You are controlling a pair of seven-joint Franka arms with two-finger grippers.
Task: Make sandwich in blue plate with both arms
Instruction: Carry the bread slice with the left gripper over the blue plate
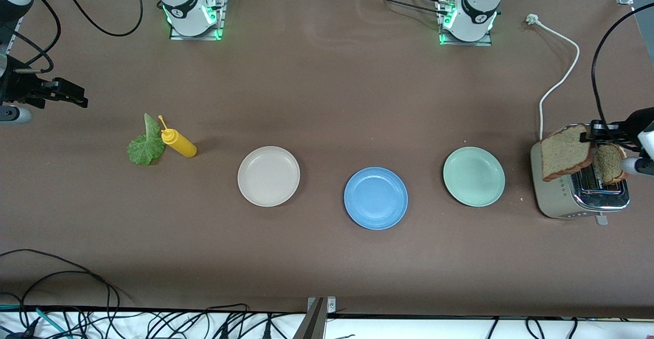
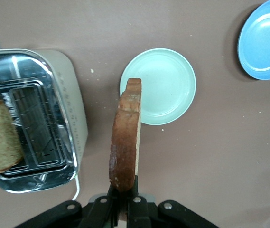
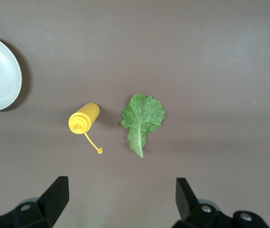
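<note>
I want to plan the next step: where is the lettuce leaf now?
The lettuce leaf lies flat on the table toward the right arm's end, beside the yellow squeeze bottle.

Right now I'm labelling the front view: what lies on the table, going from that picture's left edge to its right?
lettuce leaf → yellow squeeze bottle → beige plate → blue plate → mint-green plate → toaster

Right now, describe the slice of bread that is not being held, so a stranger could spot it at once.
Find the silver toaster at the left arm's end of the table, past the mint-green plate. The bread slice stands in a toaster slot. Unlike the other slice, which the left pincer grips by its edge above the table, nothing grips this one.
</note>
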